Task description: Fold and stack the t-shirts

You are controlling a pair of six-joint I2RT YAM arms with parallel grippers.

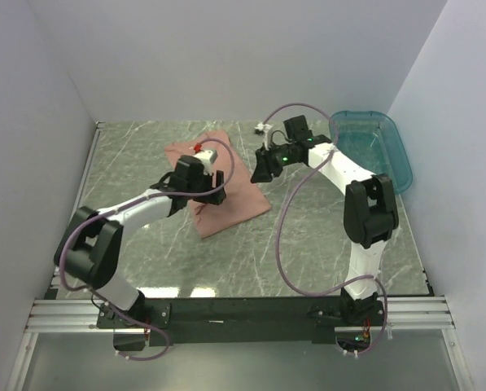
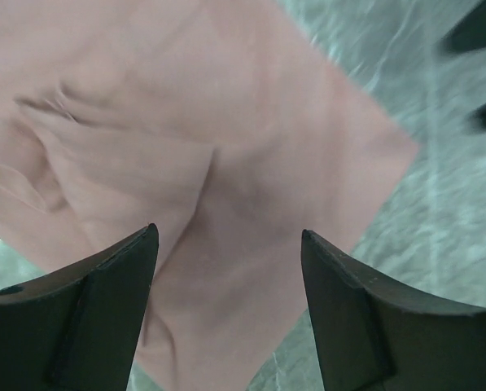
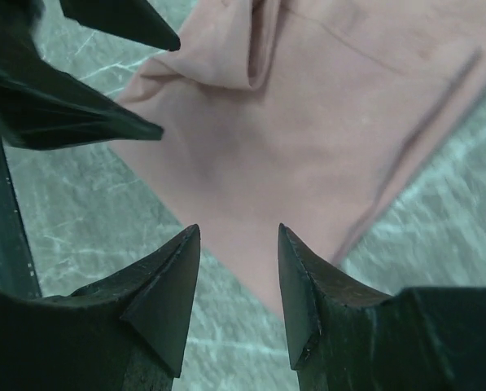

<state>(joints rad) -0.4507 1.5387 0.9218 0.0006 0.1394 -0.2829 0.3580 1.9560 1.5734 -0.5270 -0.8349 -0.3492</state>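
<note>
- The left end effector [image 1: 212, 193] hangs just above the cloth with its two fingers spread wide and nothing between them.
- Directly under and ahead of those fingers lies the t-shirt [image 2: 251, 147], a dusty salmon-pink cloth resting flat on the green marbled surface [image 1: 308, 236]. Soft creases and a fold run across it below the left finger [image 2: 104, 318].
- In the top view the t-shirt [image 1: 238, 199] lies between the two end effectors. The left one is over its near-left part and the right one is at its far-right edge.
- The right end effector [image 1: 263, 169] also has its fingers parted, less widely, and it grips nothing. In its wrist view one corner of the t-shirt [image 3: 324, 106] points toward the gap between the fingertips, with a rolled fold farther ahead.
- To the right of the right end effector, well apart from the cloth, a teal see-through bin [image 1: 385, 151] sits at the surface's far-right corner.
</note>
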